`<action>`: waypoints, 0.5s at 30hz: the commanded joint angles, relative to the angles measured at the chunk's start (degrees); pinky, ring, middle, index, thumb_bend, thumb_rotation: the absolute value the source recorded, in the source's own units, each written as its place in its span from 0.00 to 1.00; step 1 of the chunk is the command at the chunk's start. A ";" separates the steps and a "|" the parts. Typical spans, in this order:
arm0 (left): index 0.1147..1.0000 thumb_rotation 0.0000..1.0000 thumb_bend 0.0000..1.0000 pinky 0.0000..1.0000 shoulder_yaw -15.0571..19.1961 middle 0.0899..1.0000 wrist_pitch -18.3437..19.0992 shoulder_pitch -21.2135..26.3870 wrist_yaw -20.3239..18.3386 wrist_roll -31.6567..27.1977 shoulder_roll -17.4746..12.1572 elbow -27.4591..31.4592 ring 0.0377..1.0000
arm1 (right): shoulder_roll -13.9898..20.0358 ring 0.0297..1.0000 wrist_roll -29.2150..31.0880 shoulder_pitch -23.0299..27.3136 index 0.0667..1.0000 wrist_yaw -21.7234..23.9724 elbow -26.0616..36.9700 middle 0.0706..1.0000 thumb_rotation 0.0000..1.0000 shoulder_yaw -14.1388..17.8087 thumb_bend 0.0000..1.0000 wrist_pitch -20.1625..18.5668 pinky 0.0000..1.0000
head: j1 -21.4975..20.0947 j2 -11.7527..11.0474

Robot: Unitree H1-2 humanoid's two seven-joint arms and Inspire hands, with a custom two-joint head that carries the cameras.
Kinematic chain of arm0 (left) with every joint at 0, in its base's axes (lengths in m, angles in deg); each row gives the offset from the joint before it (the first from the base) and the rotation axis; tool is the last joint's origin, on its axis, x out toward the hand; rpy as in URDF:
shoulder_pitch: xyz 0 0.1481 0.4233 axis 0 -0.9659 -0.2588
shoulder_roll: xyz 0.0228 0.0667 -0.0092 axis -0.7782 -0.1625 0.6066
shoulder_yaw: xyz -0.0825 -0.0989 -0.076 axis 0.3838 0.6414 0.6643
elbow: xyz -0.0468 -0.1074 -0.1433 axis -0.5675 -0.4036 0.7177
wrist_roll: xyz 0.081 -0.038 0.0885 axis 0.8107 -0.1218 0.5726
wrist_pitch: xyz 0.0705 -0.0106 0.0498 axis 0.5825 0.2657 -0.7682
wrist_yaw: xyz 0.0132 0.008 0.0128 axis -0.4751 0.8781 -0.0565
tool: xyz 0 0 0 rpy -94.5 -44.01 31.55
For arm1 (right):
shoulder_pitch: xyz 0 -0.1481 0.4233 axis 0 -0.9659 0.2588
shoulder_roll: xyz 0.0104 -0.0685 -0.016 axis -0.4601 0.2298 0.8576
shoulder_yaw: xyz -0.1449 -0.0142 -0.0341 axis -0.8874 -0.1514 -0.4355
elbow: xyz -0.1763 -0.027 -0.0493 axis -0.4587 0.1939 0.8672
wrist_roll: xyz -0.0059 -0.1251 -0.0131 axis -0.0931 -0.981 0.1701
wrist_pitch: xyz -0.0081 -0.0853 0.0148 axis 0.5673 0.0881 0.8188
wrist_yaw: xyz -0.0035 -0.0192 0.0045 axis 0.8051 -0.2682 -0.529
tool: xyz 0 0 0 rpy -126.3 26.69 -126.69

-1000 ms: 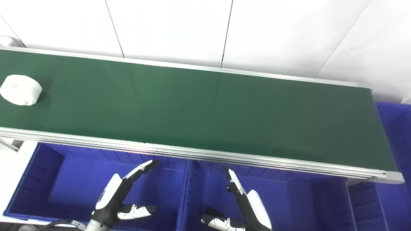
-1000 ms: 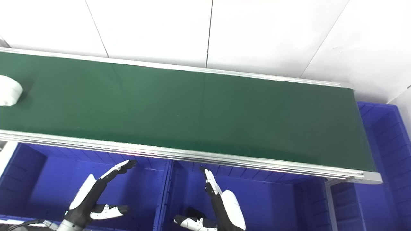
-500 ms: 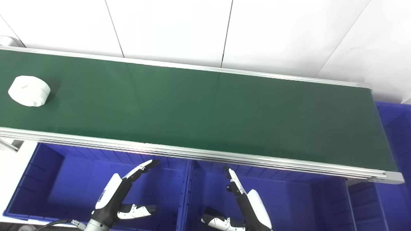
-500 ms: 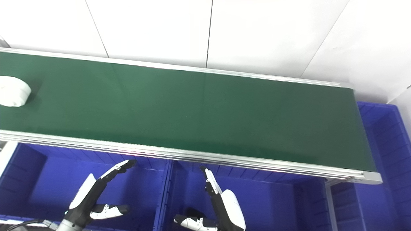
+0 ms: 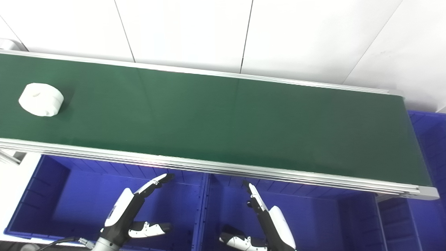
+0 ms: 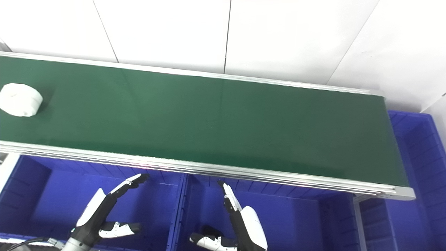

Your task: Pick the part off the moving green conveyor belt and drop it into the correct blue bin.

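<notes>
A white round part (image 5: 41,99) lies on the green conveyor belt (image 5: 223,118) near its left end; it also shows in the right eye view (image 6: 20,99). My left hand (image 5: 130,216) is open and empty, held over the left blue bin (image 5: 73,200) below the belt's near rail. My right hand (image 5: 266,226) is open and empty over the middle blue bin (image 5: 313,218). Both hands are far from the part.
A third blue bin (image 5: 430,139) stands past the belt's right end. The belt's aluminium near rail (image 5: 223,169) runs between the hands and the belt. A white panelled wall (image 5: 244,31) stands behind the belt.
The white part has ridden the belt to the right. Both hands have stayed where they were, open.
</notes>
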 commanded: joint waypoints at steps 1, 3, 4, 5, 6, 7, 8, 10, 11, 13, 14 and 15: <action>0.81 0.78 0.82 0.76 -0.06 0.83 -1.56 0.18 1.16 1.03 0.15 -0.01 0.81 | 0.39 0.99 0.46 0.03 1.00 -0.68 0.15 1.00 0.56 0.45 0.81 3.81 0.84 | 3.84 -2.46; 0.80 0.79 0.83 0.74 -0.20 0.81 -1.56 0.29 1.77 1.61 0.64 -0.64 0.79 | 0.46 1.00 0.37 0.24 1.00 -1.18 -0.82 1.00 0.56 0.70 0.81 4.68 0.84 | 4.65 -3.17; 0.80 0.79 0.83 0.74 -0.34 0.81 -1.56 0.41 2.04 1.85 0.86 -1.02 0.79 | 0.52 1.00 0.30 0.38 1.00 -1.42 -1.37 1.00 0.56 0.81 0.81 5.26 0.84 | 5.81 -4.52; 0.79 0.78 0.83 0.73 -0.50 0.81 -1.56 0.54 2.20 1.95 0.98 -1.31 0.78 | 0.56 1.00 0.23 0.47 1.00 -1.52 -1.74 1.00 0.56 0.92 0.80 5.61 0.85 | 6.06 -4.87; 0.79 0.78 0.82 0.72 -0.56 0.80 -1.56 0.60 2.08 1.89 1.06 -1.51 0.78 | 0.53 1.00 0.09 0.59 1.00 -1.84 -2.23 1.00 0.56 1.03 0.80 6.19 0.87 | 6.18 -5.21; 0.79 0.78 0.82 0.72 -0.59 0.80 -1.56 0.67 1.88 1.79 1.14 -1.74 0.78 | 0.47 1.00 0.08 0.73 1.00 -2.00 -2.71 1.00 0.56 1.16 0.80 6.62 0.88 | 6.28 -5.80; 0.79 0.79 0.83 0.72 -0.60 0.81 -1.56 0.71 1.70 1.74 1.13 -1.82 0.78 | 0.42 1.00 0.19 0.78 1.00 -1.89 -2.91 1.00 0.55 1.26 0.80 6.71 0.91 | 6.28 -5.80; 0.78 0.80 0.82 0.71 -0.62 0.81 -1.56 0.78 1.68 1.91 1.16 -2.09 0.78 | 0.34 1.00 0.49 0.87 1.00 -1.54 -3.25 1.00 0.55 1.43 0.80 6.69 0.91 | 6.10 -6.23; 0.78 0.80 0.82 0.71 -0.65 0.81 -1.56 0.86 1.53 2.00 1.13 -2.16 0.78 | 0.30 1.00 0.32 0.90 1.00 -1.63 -3.43 1.00 0.54 1.50 0.80 6.71 0.90 | 6.10 -6.23; 0.79 0.80 0.82 0.71 -0.80 0.81 -1.56 1.08 1.44 1.88 1.17 -2.49 0.78 | 0.14 1.00 0.01 0.98 1.00 -1.91 -3.83 1.00 0.55 1.68 0.81 6.78 0.89 | 5.76 -6.61; 0.78 0.80 0.81 0.71 -0.89 0.81 -1.56 1.19 1.48 1.73 1.22 -2.70 0.78 | 0.03 1.00 -0.07 1.03 1.00 -2.01 -4.01 1.00 0.55 1.77 0.82 6.79 0.88 | 5.76 -6.61; 0.78 0.79 0.82 0.70 -0.83 0.80 -1.56 1.17 1.41 1.56 1.31 -2.89 0.77 | -0.08 1.00 -0.04 1.04 1.00 -1.90 -3.94 1.00 0.55 1.84 0.82 6.56 0.85 | 5.52 -6.72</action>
